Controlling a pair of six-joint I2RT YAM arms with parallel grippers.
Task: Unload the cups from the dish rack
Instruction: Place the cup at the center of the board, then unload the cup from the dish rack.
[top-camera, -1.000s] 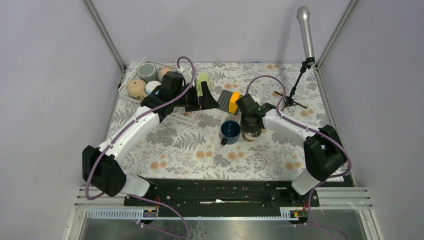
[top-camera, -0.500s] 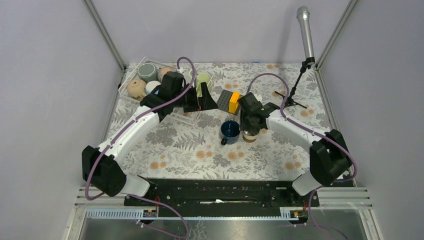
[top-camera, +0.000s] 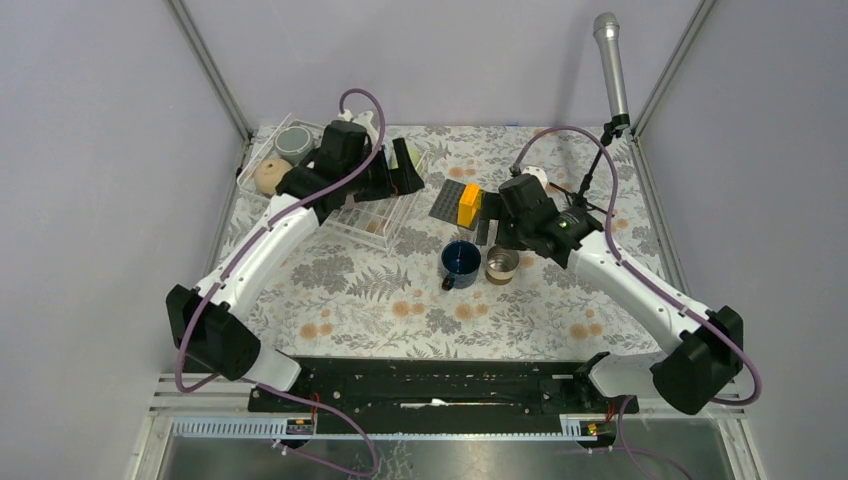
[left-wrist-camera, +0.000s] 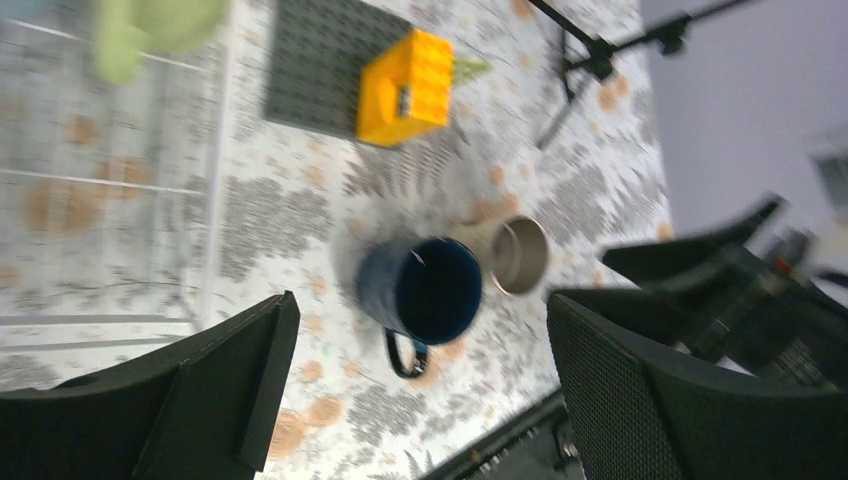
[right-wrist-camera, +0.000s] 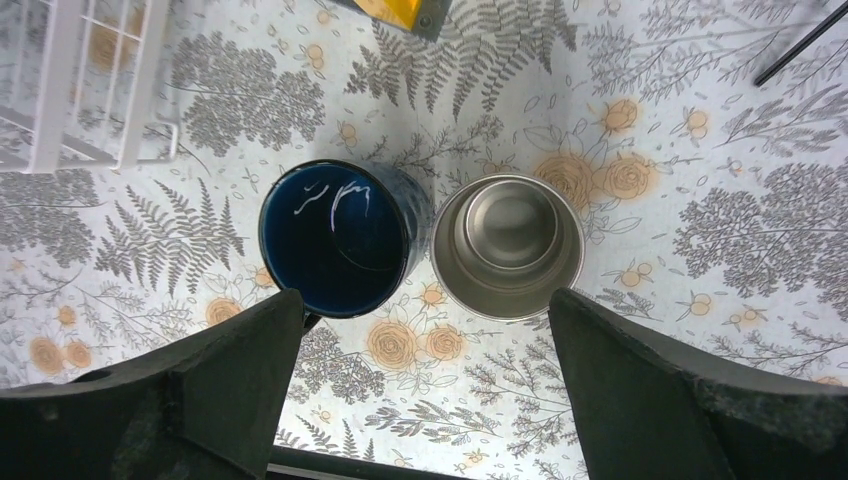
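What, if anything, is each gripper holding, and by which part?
Nothing is held. The left gripper and the right gripper are both open and empty. The steel cup and the navy cup stand free below the right one.

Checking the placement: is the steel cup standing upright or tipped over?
Upright. The steel cup stands mouth-up beside the navy cup, its bare bottom visible from above.

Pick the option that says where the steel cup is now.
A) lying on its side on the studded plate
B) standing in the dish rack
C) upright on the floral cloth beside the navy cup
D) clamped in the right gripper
C: the steel cup stands mouth up on the floral cloth beside the navy cup, with the right gripper open above it.
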